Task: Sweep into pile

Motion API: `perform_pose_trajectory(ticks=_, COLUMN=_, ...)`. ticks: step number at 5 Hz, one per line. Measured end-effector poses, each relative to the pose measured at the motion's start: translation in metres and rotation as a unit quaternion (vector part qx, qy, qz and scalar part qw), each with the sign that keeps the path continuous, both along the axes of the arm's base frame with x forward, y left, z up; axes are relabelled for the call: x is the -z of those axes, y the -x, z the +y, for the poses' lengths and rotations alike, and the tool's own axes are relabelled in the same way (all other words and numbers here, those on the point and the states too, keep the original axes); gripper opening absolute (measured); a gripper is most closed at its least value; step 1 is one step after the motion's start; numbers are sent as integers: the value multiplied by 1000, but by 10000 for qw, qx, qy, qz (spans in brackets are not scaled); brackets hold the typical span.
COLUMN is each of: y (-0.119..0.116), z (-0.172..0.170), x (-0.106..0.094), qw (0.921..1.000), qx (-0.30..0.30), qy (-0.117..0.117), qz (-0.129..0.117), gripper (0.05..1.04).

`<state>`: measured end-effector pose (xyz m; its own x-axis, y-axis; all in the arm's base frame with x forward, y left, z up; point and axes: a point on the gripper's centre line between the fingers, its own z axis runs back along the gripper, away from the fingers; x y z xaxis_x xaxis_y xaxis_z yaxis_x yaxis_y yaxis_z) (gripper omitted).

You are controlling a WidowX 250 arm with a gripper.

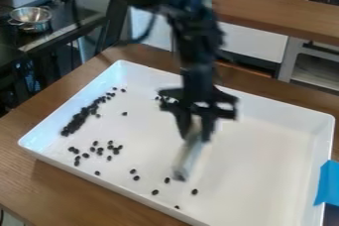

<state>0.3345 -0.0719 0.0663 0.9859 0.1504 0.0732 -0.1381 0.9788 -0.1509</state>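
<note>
The gripper hangs over the middle of the white tray, shut on a pale, blurred sweeping tool that slants down and to the left, its lower end near the tray's floor. Many small black beans lie in the tray. A dense elongated pile runs along the left wall. Scattered beans lie in a loose group below it. Several single beans are spread near the front wall, close to the tool's lower end. A few more beans show just behind the gripper.
The tray stands on a brown wooden table. Blue tape covers part of its right rim. A metal colander sits on a dark surface at the upper left, and a wooden shelf runs behind.
</note>
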Motion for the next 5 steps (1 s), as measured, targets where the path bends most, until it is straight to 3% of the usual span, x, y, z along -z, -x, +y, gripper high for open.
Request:
perform_pose_trajectory(ticks=2, y=-6, z=-37, x=16, qw=9997, qx=-188, qy=-142, qz=-94, gripper=375)
perform_pose_trajectory(ticks=4, y=-8, z=-26, x=44, qw=9989, qx=-204, qy=-364, qz=-234, gripper=375)
perform_pose_trajectory(ticks=5, y=-2, z=-14, x=46, qw=9985, qx=-219, qy=-351, qz=-345, gripper=375)
